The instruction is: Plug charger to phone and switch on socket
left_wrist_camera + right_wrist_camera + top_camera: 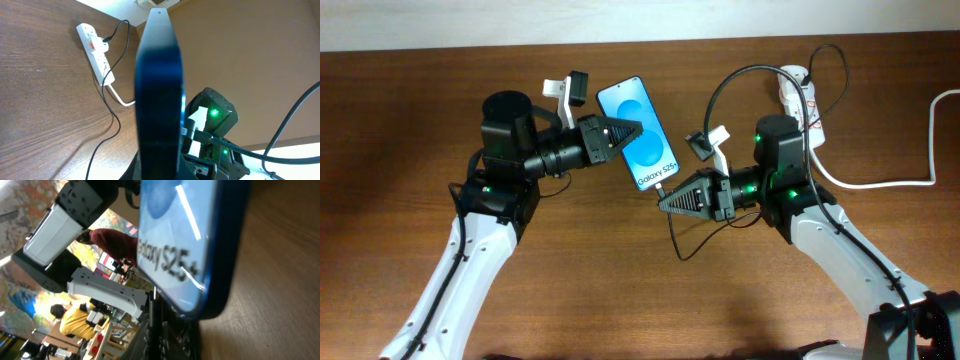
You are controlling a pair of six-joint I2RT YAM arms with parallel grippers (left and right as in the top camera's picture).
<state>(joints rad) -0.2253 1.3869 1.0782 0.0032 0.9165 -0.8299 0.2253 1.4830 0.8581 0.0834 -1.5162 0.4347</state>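
My left gripper (632, 131) is clamping the left edge of the slim black-edged smartphone with the bright blue screen (642, 120), gripping this phone edge-on between my fingers over the brown wooden table (400, 120). My right gripper (663, 203) is pinching narrowly on the small black connector tip (663, 188) of the long thin black charger cable (740, 72), holding it at the phone's bottom edge; whether it is seated, I cannot tell. Farther off, the cable is arching to the small white power strip with red switches (798, 92), lying near the table's far right edge
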